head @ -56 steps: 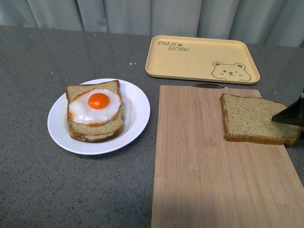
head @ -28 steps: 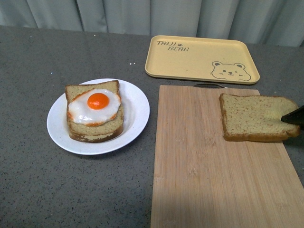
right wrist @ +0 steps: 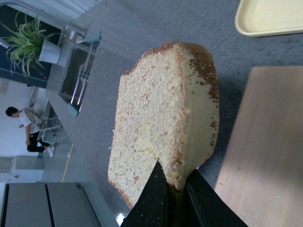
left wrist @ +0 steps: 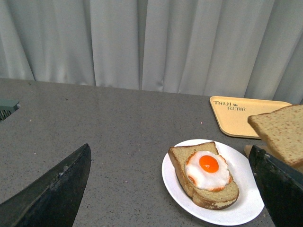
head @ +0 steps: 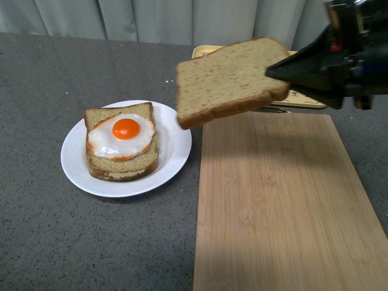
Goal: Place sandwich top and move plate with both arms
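Right pincer [head: 274,73] pinches bread top [head: 224,82] by its edge, airborne just beside plate [head: 174,151], not yet over egg stack [head: 121,142]. Left pincer [left wrist: 169,150] spread, empty, facing plate. Placing top and two-arm plate move are left.

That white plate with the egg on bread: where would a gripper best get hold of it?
The plate is probably best pinched at its bare rim, coming in low from its left side or front. The egg-topped bread fills the middle, the cutting board crowds its right, and only the rim offers a thin lip.
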Tool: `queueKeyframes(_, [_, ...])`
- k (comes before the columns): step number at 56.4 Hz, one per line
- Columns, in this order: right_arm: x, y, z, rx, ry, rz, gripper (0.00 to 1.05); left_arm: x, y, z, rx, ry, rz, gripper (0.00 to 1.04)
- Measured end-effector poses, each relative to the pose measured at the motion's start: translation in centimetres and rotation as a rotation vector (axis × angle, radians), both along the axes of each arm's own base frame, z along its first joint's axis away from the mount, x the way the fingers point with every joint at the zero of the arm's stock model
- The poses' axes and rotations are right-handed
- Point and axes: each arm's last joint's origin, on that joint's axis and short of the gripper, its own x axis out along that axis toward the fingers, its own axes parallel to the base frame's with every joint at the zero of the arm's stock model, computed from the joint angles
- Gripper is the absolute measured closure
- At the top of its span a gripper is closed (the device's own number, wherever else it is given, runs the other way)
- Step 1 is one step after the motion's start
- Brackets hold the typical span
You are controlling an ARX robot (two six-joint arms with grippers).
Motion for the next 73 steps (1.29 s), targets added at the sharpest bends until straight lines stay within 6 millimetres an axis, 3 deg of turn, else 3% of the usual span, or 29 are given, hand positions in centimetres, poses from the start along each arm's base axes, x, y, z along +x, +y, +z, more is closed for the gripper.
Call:
queueKeyframes(14, [2.9,6.4,-2.7,0.078,0.067,0.108,1.02,0.0,0.0,0.0,0.000,0.000,0.000,0.07])
queueKeyframes(21, [3.7,8.4,-4.0,0.071,0.120,0.128,1.02,0.0,0.0,0.0,0.000,0.000,0.000,0.07])
queueKeyframes(30, [4.5,9.9,-4.9,0.058,0.158,0.145,1.02,0.0,0.0,0.0,0.000,0.000,0.000,0.07])
queueKeyframes(39, [4.8,10.2,-4.7,0.047,0.156,0.138,1.01,0.0,0.0,0.0,0.000,0.000,0.000,0.07])
queueKeyframes(58, [3.7,8.8,-5.0,0.004,0.159,0.092,0.47,0.0,0.0,0.0,0.000,0.000,0.000,0.07])
queueKeyframes(69, [2.6,6.0,-2.0,-0.095,0.013,-0.023,0.13,0.0,0.0,0.0,0.000,0.000,0.000,0.07])
queueKeyframes(73, [2.3,4.4,-0.7,-0.170,-0.035,-0.099,0.09,0.0,0.0,0.0,0.000,0.000,0.000,0.07])
